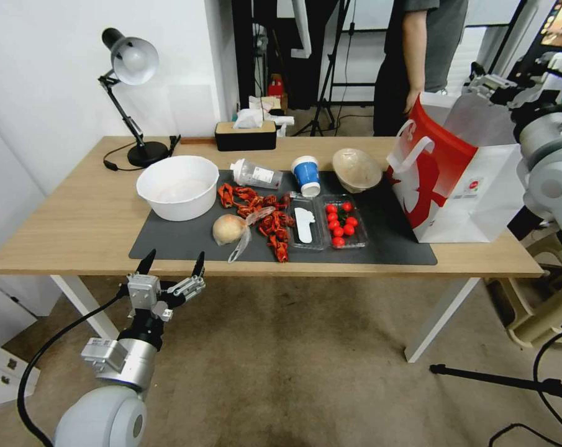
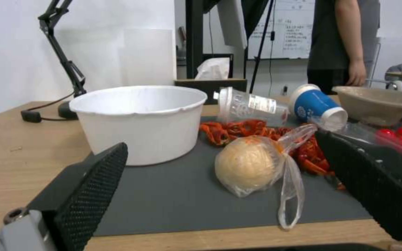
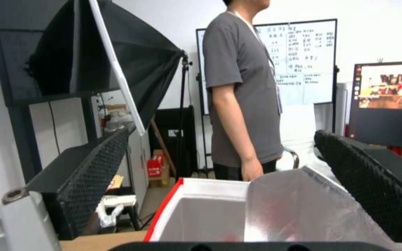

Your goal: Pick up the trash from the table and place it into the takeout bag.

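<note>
Head view: the beige round lump in a clear plastic bag (image 1: pixel 229 229) lies at centre-left of frame on the dark grey mat (image 1: pixel 187 245), nearest of the trash to the near edge of the long light-wood table (image 1: pixel 63 230), so it looks like the easiest first grab. Its loose bag tail trails toward the table's near edge. Just right of it sits a scatter of red crayfish shells (image 1: pixel 262 214); behind those, a clear labelled plastic bottle (image 1: pixel 256 174) on its side, a blue-and-white paper cup (image 1: pixel 306 175) on its side, and a beige pulp bowl (image 1: pixel 356 169) standing upright. A clear tray of cherry tomatoes (image 1: pixel 341 220) is centre-right, a big white round bowl (image 1: pixel 177 186) left of the lump.

The large red-and-white paper takeout bag (image 1: pixel 445 180) stands upright at right of frame on the mat's end, mouth open, silvery lining showing, ready to take drops from above.

The left gripper (image 1: pixel 171 267) hovers at lower left of frame, just off the table's near edge, fingers spread wide and aimed at the lump; in the left wrist view the lump (image 2: pixel 247 167) sits between its pads (image 2: pixel 91 195), well ahead, untouched. The right gripper (image 3: pixel 220 188), jaws wide and holding nothing, hangs over the bag's open mouth (image 3: pixel 210 209) in the right wrist view, probably parked there.
</note>
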